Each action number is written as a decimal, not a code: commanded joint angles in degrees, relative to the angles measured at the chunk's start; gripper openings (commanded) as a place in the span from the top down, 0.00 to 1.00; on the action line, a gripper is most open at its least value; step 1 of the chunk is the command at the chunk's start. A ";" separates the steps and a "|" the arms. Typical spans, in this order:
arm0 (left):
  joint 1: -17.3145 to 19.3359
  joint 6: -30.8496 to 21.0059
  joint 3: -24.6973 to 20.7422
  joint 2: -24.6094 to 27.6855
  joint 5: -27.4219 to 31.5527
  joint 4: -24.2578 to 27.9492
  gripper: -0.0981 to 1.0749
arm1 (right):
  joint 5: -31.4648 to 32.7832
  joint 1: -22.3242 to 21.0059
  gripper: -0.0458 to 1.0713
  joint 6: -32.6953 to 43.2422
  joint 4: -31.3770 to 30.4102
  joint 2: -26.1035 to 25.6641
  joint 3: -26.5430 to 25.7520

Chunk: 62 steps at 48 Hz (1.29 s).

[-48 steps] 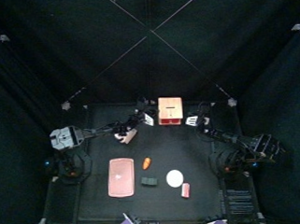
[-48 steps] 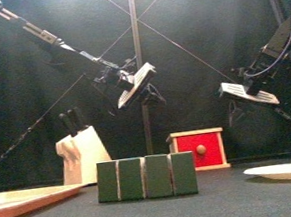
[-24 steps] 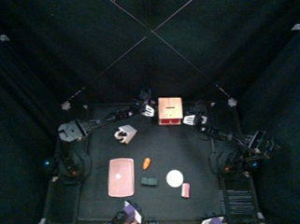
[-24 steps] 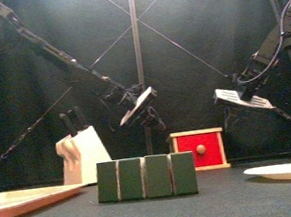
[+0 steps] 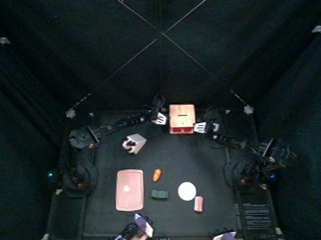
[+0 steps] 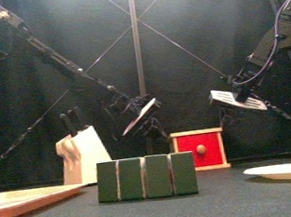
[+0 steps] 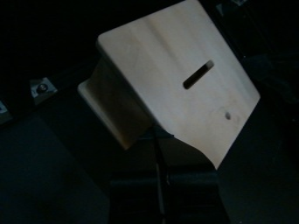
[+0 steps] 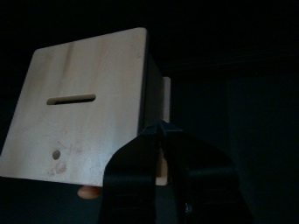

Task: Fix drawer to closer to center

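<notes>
Two grippers flank the drawer (image 5: 184, 118) near the table's back edge. Left of it, the left gripper (image 6: 141, 115) hangs pinched closed and empty. Right of it, the right gripper (image 6: 237, 99) stands closed; whether it grips anything is unclear.

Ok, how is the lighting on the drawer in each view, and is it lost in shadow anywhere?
Top view: the drawer stands out bright against the black table. Front view: its red face is evenly lit. Left wrist view: its pale panel is lit on top and darkens lower down. Right wrist view: the panel is dim, and the right gripper is a dark silhouette.
</notes>
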 commanded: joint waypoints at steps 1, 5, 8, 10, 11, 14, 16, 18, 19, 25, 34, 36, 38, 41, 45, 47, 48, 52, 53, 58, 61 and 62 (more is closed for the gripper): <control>0.18 0.09 -1.41 -1.14 0.35 0.18 0.79 | -0.97 0.00 0.52 -0.09 -0.62 -0.18 -1.49; 0.18 0.18 -1.49 -1.14 0.44 0.09 0.79 | -2.11 0.00 0.52 -0.09 -0.97 0.53 -2.02; 0.00 0.18 -1.67 -1.05 0.44 0.09 0.79 | -2.55 0.00 0.52 -0.09 -1.14 0.88 -2.37; 0.00 0.18 -1.85 -1.05 0.53 0.18 0.79 | -2.72 0.00 0.52 -0.09 -1.14 1.14 -2.55; 0.00 0.18 -1.85 -1.05 0.53 0.18 0.79 | -2.81 0.00 0.52 -0.09 -1.14 1.23 -2.64; 0.00 0.26 -1.85 -1.14 0.62 0.18 0.79 | -3.08 0.09 0.52 -0.09 -1.14 1.23 -2.64; 0.00 0.26 -1.93 -1.23 0.97 0.09 0.79 | -3.08 0.44 0.52 -0.18 -1.14 1.23 -2.64; 0.00 0.26 -1.85 -1.41 1.49 0.18 0.79 | -3.16 0.79 0.52 -0.18 -1.05 1.14 -2.55; -0.09 0.26 -1.85 -1.49 2.02 0.18 0.79 | -3.25 0.97 0.52 -0.18 -0.97 1.05 -2.46; -0.18 0.26 -1.85 -2.20 4.83 0.18 0.79 | -3.52 2.46 0.52 -0.26 -0.79 0.35 -1.85; -1.32 0.26 -1.67 -3.69 8.35 2.20 0.79 | -4.75 4.66 0.52 -0.26 -0.26 -1.76 -0.70; -1.85 0.26 -1.67 -4.04 8.96 3.16 0.79 | -4.83 5.19 0.52 -0.26 0.09 -2.46 -0.18; -2.29 0.26 -1.49 -4.39 9.40 3.87 0.79 | -4.83 5.45 0.52 -0.26 0.44 -3.16 0.35; -2.99 0.26 -1.41 -4.75 10.28 4.57 0.79 | -4.83 6.06 0.52 -0.35 0.97 -4.13 1.23; -4.31 0.26 -1.32 -5.19 11.60 5.01 0.79 | -4.83 6.50 0.52 -0.35 1.76 -6.24 2.99; -4.92 0.26 -1.23 -5.27 12.04 5.10 0.79 | -4.83 6.68 0.52 -0.35 2.11 -7.21 3.69; -5.19 0.26 -1.32 -5.36 12.30 5.19 0.79 | -4.83 6.77 0.52 -0.35 2.29 -7.65 4.13; -6.33 0.26 -1.23 -5.45 13.01 5.63 0.79 | -4.92 7.38 0.52 -0.35 3.08 -10.02 5.89; -6.59 0.26 -1.23 -5.45 13.10 5.71 0.79 | -4.92 7.47 0.52 -0.35 3.25 -10.63 6.42; -7.82 0.26 -1.23 -5.54 13.45 6.15 0.79 | -5.19 8.09 0.52 -0.35 3.52 -13.54 8.09; -8.35 0.26 -1.05 -5.54 13.62 6.15 0.79 | -5.71 8.61 0.52 -0.35 3.60 -14.50 8.70; -8.61 0.26 -0.97 -5.63 13.62 6.15 0.79 | -5.89 8.79 0.52 -0.35 3.60 -14.77 8.79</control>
